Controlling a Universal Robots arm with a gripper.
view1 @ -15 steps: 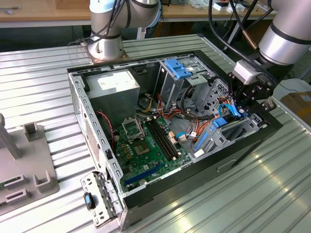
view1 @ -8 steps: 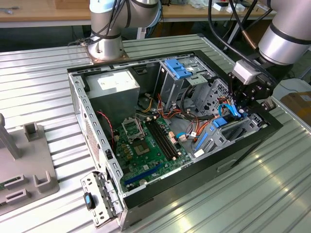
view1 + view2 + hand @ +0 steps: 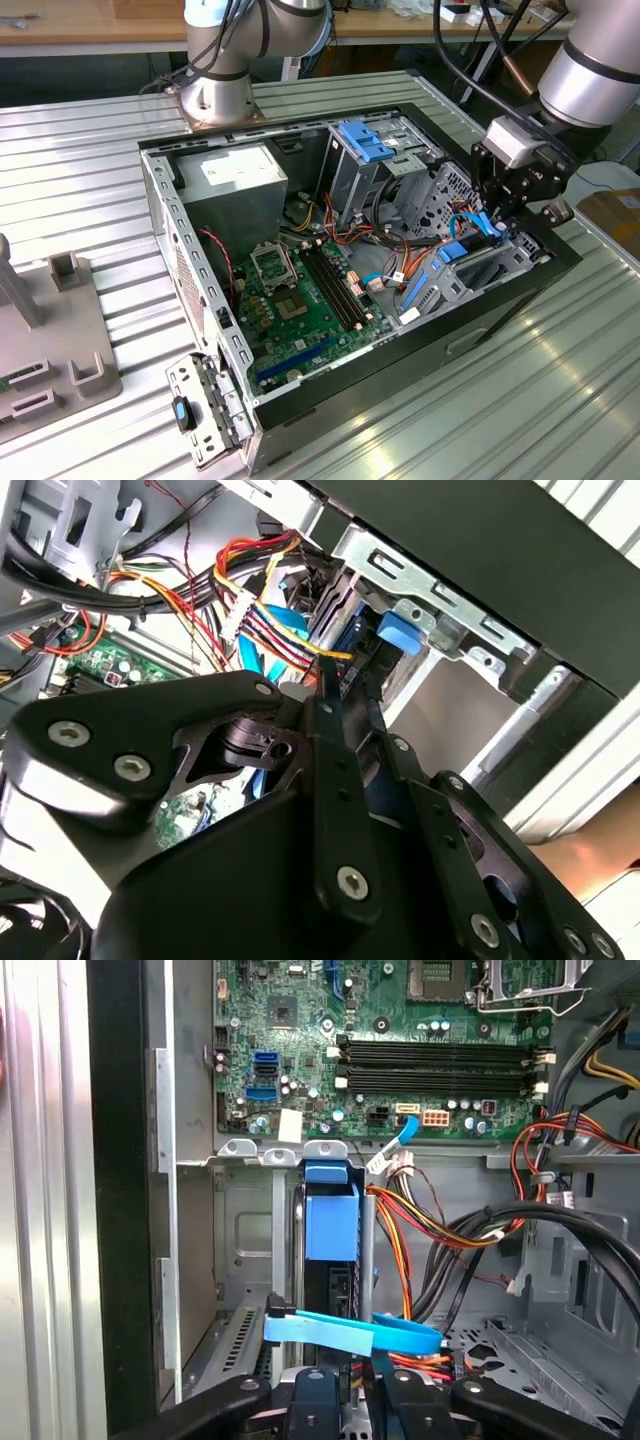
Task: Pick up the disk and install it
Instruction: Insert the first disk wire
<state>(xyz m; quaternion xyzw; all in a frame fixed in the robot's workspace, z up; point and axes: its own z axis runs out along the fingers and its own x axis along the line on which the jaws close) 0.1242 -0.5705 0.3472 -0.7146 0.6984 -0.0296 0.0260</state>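
Disk (image 3: 330, 1222) standing on edge in the case's drive bay (image 3: 245, 1260), dark body with bright blue rail and end tab; claw (image 3: 345, 1400) just above it, grip state I can't tell.

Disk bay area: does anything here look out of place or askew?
One thing stands out. A flat blue cable lies loose across the bay, crossing in front of the disk where the gripper is working. The disk sits upright in its slot, not tilted. No damage shows on the motherboard.
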